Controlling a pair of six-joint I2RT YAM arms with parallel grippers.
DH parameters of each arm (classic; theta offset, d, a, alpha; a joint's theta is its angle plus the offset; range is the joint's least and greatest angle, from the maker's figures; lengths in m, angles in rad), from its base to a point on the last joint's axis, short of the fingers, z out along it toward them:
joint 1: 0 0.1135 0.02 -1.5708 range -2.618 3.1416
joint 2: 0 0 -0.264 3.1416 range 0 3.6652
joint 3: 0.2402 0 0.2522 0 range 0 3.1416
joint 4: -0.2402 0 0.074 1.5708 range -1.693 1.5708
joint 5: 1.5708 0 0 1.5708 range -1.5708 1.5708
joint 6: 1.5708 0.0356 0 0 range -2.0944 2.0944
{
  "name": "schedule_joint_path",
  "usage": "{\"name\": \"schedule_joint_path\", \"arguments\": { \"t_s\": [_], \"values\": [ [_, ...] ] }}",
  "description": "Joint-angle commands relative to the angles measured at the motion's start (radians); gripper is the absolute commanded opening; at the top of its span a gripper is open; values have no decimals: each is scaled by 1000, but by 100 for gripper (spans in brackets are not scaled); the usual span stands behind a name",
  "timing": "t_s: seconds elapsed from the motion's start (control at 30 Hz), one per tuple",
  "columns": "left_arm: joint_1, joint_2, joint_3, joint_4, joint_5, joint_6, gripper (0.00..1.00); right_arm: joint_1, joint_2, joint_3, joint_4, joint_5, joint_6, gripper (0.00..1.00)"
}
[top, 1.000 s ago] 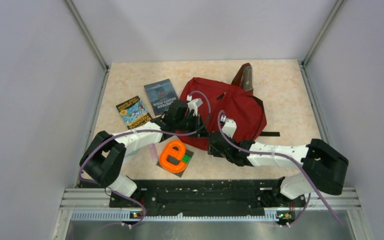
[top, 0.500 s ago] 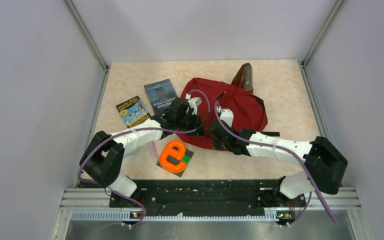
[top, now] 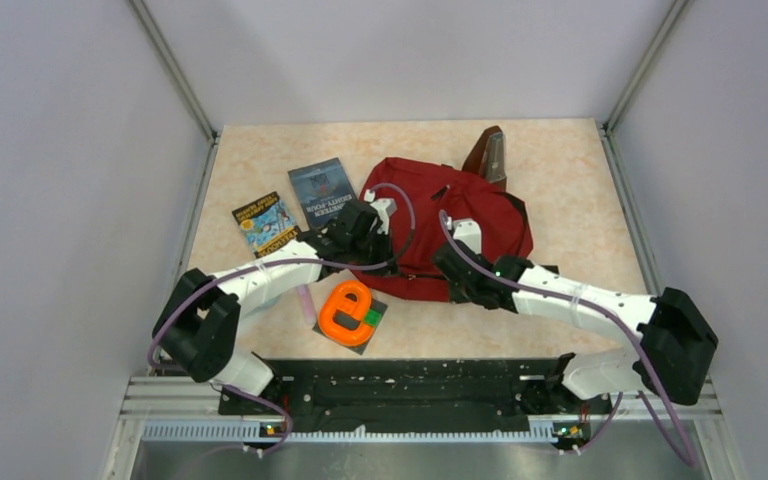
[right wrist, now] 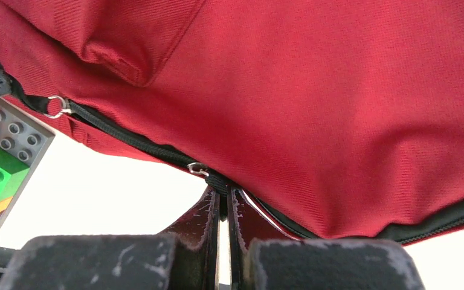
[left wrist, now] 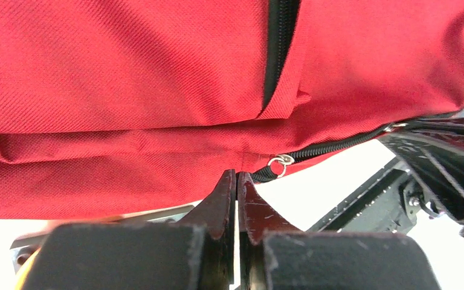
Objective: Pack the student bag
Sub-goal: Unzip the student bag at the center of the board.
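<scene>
Item: student bag [top: 460, 200], dark red, lying flat at the middle-far part of the bench [top: 580, 200], its near edge facing both arms and its black zipper [left wrist: 332, 145] running along that edge. Just changed: the right end effector [right wrist: 220, 194], half spread a second ago, is now pressed together on the zipper line, apparently pinching the black tab under the slider [right wrist: 198, 168]. Its arm has also moved slightly right since the earlier frame, with the elbow swung out to the right. The left end effector [left wrist: 236, 178] remains pressed together at the same edge. It seems to be pinching the cord beside the metal ring [left wrist: 281, 161], though the exact contact is partly hidden. Meaning for the task: both arms now appear to have a grip on the closure, so pulling the zipper apart to open the bag is likely the step in hand, and nothing is packed yet. Unchanged contents of the bench: two books [top: 268, 224] far left, an orange toy [top: 348, 310] on a brick plate at near centre, and a brown metronome [top: 490, 152] behind the bag.
</scene>
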Motion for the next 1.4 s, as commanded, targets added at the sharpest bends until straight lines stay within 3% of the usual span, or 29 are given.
{"name": "schedule_joint_path", "arguments": {
  "t_s": [0.0, 0.33, 0.6, 0.8, 0.87, 0.97, 1.13, 1.17, 1.37],
  "values": [
    [6, -25, 21, -95, -131, 46, 0, -27, -75, -18, -84, 74, 10, 0],
    [7, -25, 47, -172, -251, 88, 0, -67, -164, -25, -183, 112, 1, 0],
    [9, -44, 76, -269, -532, 87, 0, -196, -246, -83, -172, 75, -18, 0],
    [9, -49, 116, -293, -497, 194, 1, -226, -262, -97, -114, 44, -67, 0],
    [9, -54, 136, -298, -445, 216, 15, -226, -259, -100, -87, 21, -91, 0],
    [7, -101, 144, -269, -386, 235, 46, -227, -269, -105, -65, -6, -105, 0],
    [2, -236, 120, -115, -272, 244, 65, -227, -319, -128, -40, -33, -122, 0],
    [1, -262, 110, -70, -226, 236, 76, -226, -331, -135, -36, -39, -122, 0],
    [-40, -232, 85, 126, -23, 161, 81, -226, -351, -142, -7, -47, -102, 0]
  ]
}}
